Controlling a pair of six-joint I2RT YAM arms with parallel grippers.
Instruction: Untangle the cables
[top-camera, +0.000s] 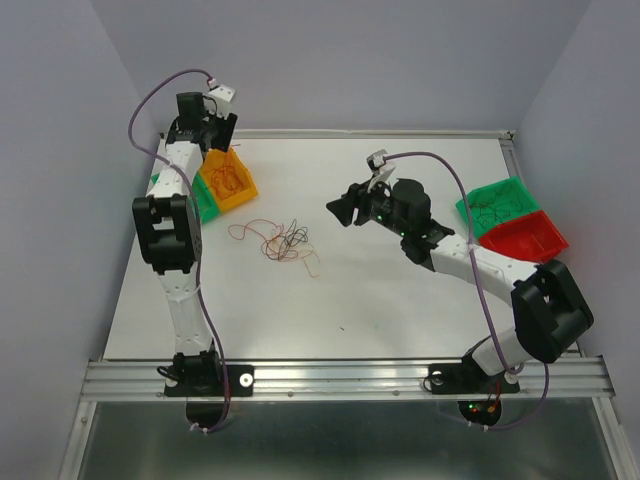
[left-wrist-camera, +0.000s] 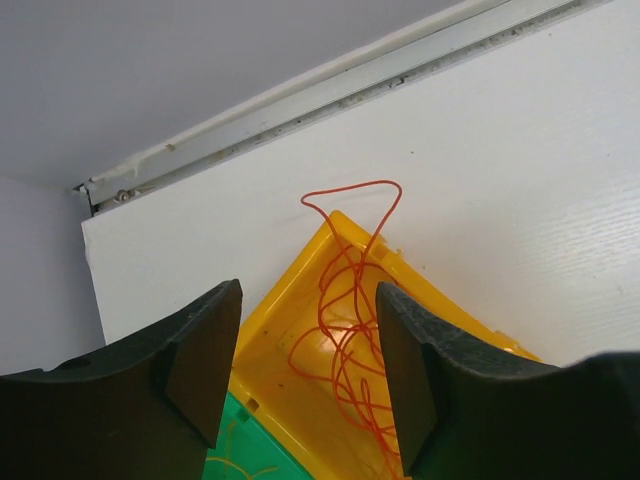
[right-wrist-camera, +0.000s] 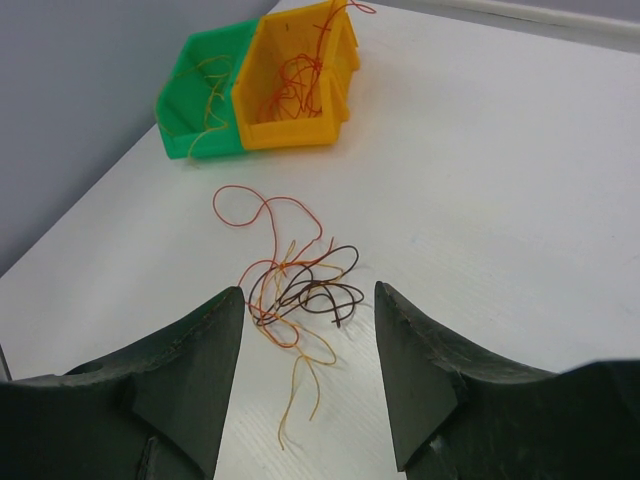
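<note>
Orange cable (left-wrist-camera: 345, 320) sits in the yellow bin (left-wrist-camera: 285, 290), far-left corner; left gripper (left-wrist-camera: 308, 350), right gripper (right-wrist-camera: 308, 370) gape empty; mid-tabletop tangle (right-wrist-camera: 300, 290) remains, maybe four strands.

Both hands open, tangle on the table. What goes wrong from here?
1. The orange cable loops over the rim of the yellow bin right by the left hand; pulling away might snag it out.
2. The tangle has closely overlapping strands; the right hand could pinch several and lift the whole clump.
</note>
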